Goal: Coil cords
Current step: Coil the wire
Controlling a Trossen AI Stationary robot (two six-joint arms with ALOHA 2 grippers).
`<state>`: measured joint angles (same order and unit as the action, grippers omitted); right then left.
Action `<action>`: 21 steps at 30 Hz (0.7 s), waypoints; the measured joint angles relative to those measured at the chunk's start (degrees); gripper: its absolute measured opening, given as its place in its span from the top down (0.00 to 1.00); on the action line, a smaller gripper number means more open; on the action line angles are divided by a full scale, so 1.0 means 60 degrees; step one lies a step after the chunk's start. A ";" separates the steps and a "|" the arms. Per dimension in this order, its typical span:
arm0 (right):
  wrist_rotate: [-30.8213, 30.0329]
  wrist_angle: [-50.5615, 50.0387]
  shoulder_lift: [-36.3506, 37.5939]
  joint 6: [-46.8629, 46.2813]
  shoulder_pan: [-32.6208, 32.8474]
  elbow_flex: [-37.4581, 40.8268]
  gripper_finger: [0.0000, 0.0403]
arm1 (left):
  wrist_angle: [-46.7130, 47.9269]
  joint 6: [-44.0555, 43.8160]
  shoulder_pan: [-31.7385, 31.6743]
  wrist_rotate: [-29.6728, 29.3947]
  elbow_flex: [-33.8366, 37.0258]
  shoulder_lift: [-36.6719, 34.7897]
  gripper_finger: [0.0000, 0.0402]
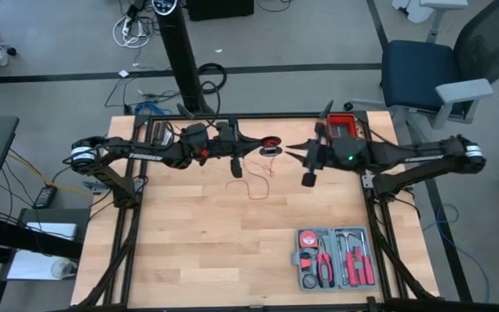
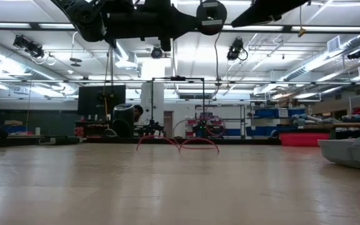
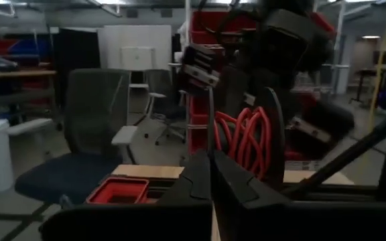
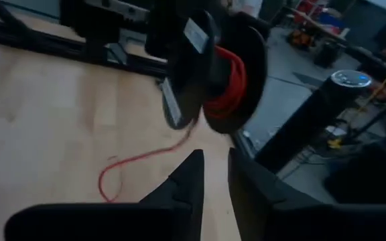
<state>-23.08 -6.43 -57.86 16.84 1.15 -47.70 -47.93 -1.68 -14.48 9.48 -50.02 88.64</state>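
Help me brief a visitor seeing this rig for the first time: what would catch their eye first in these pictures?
Probably the black spool wound with bright red cord, held up in the air between the two arms over the table's far middle. Below it a loose red tail loops across the wooden table. The grey tool case of red-handled tools lies at the near right.

Left end effector (image 1: 251, 147) shut, right end effector (image 1: 294, 151) slightly parted, both raised, tips facing.
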 joint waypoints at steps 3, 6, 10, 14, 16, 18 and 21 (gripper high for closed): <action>0.0814 -0.0188 0.0254 -0.0016 -0.0077 -0.0001 0.82 | 0.0035 0.0571 -0.0004 0.0042 0.0000 0.0001 1.00; 0.1260 0.0029 0.0268 -0.0026 -0.0084 -0.0001 0.77 | 0.0043 0.1052 -0.0004 0.0043 0.0000 0.0003 1.00; 0.1251 0.0329 0.0024 0.0127 -0.0248 0.0002 0.70 | 0.0012 0.1235 -0.0004 0.0043 0.0000 0.0000 1.00; 0.1381 0.0639 -0.0267 0.0324 -0.0487 0.0002 0.66 | 0.0006 0.1239 -0.0004 0.0040 0.0000 0.0004 1.00; 0.1711 0.0854 -0.0398 0.0424 -0.0604 0.0002 0.65 | 0.0005 0.1239 -0.0004 0.0039 0.0000 0.0003 1.00; 0.2079 0.1232 -0.0497 0.0455 -0.0693 0.0002 0.65 | 0.0011 0.1239 -0.0004 0.0036 0.0000 0.0000 1.00; 0.2194 0.1613 -0.0580 0.0466 -0.0744 0.0002 0.67 | 0.0091 0.1237 -0.0004 -0.0123 0.0000 0.0003 1.00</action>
<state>-9.91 3.25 -61.34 19.64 -3.31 -47.68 -47.38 5.75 -14.50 8.74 -50.02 88.66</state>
